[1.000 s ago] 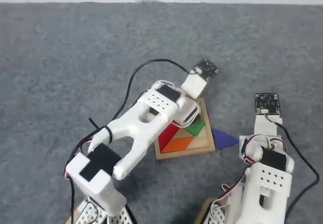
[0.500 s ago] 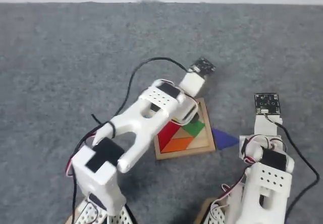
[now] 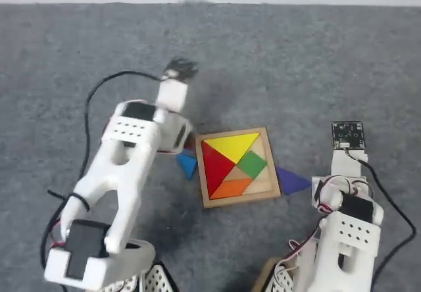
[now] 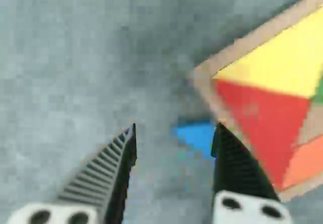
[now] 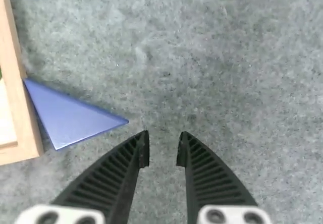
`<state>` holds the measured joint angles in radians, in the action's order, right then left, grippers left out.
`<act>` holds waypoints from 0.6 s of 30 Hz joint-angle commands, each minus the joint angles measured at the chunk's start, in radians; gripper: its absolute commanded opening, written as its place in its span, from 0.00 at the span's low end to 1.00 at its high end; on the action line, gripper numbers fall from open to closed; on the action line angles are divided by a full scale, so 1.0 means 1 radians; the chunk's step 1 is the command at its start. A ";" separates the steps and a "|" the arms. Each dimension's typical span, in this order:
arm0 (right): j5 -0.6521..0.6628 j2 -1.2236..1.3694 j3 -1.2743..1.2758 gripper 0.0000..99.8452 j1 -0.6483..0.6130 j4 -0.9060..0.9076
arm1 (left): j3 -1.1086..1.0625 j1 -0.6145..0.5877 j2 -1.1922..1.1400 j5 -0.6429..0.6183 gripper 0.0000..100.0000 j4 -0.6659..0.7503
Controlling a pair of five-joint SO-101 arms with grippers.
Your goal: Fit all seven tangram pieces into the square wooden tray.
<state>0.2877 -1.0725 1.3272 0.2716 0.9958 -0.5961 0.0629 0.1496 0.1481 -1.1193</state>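
Note:
The square wooden tray (image 3: 272,180) holds a yellow triangle (image 3: 233,145), a red triangle (image 3: 215,164), a green square (image 3: 252,164) and an orange parallelogram (image 3: 231,188). A blue piece (image 3: 187,165) lies on the carpet just left of the tray. A purple triangle (image 3: 291,180) lies against the tray's right side. My left gripper (image 4: 174,133) is open above the carpet by the tray's corner (image 4: 202,75), with the blue piece (image 4: 194,133) beside one finger. My right gripper (image 5: 162,144) hangs slightly open over bare carpet, close to the purple triangle (image 5: 65,119).
Grey carpet covers the whole table. The left arm (image 3: 125,167) stands left of the tray, its black cable looping beside it. The right arm (image 3: 345,213) stands at the front right. The tray's wooden rim (image 5: 17,108) borders the purple triangle.
The left arm has swung off the tray to its left side, uncovering the pieces inside and the blue piece. The right arm has not moved.

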 commanded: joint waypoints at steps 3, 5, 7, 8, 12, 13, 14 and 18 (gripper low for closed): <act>-0.006 0.008 -0.008 0.11 -0.007 -0.021 | -0.042 -0.025 0.005 0.031 0.23 0.034; -0.006 0.008 -0.008 0.11 -0.007 -0.018 | -0.044 -0.008 -0.012 0.018 0.23 0.040; -0.006 0.008 -0.008 0.11 -0.007 -0.016 | -0.044 0.003 -0.041 -0.002 0.23 0.040; -0.006 0.008 -0.008 0.11 -0.007 -0.016 | -0.042 0.011 -0.060 -0.005 0.23 0.040; -0.006 0.008 -0.008 0.11 -0.007 -0.016 | -0.036 0.055 -0.157 -0.014 0.23 0.048; -0.006 0.008 -0.008 0.11 -0.007 -0.016 | -0.036 0.068 -0.176 -0.031 0.23 0.066; -0.006 0.008 -0.008 0.11 -0.007 -0.016 | -0.036 0.078 -0.198 -0.041 0.23 0.084; -0.006 0.008 -0.008 0.11 -0.007 -0.015 | -0.004 0.121 -0.252 -0.055 0.23 0.087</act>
<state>0.2877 -1.0725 1.3272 0.2716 0.9958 -0.6452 0.1442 -0.0882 0.1158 -1.0457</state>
